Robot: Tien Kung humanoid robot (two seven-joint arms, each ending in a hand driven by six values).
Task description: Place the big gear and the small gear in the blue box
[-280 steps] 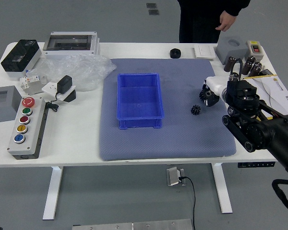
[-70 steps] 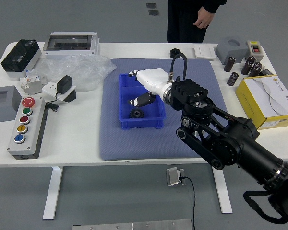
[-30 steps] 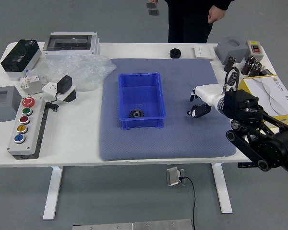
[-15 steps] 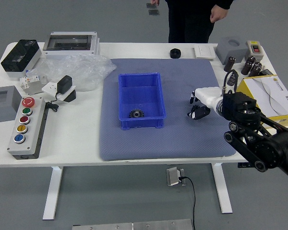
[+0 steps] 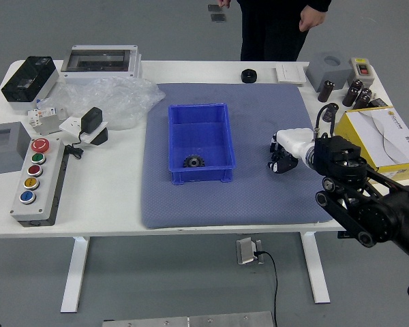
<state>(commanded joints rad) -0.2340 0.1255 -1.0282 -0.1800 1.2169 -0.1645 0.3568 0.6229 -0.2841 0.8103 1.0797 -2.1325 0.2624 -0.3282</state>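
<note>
Low over the gray-blue mat [image 5: 259, 201], a Tien Kung robot's right hand [image 5: 283, 157] is pictured at work; whether it is open, closed or gripping anything cannot be told. To the hand's left, well apart from it, one dark gear [image 5: 193, 161] lies inside the blue box [image 5: 200, 175]. Beyond the hand, across the table, a person [image 5: 276, 30] stands with both hands off the tabletop.

You're seeing the big gear [image 5: 194, 161] sitting inside the blue box [image 5: 201, 176], no longer on the mat [image 5: 232, 204]. Your robot's right hand [image 5: 279, 158], previously over the box, is reaching low over the mat, covering the small gear's earlier spot. The person's second hand [image 5: 223, 3] is now showing at the top edge.
</note>
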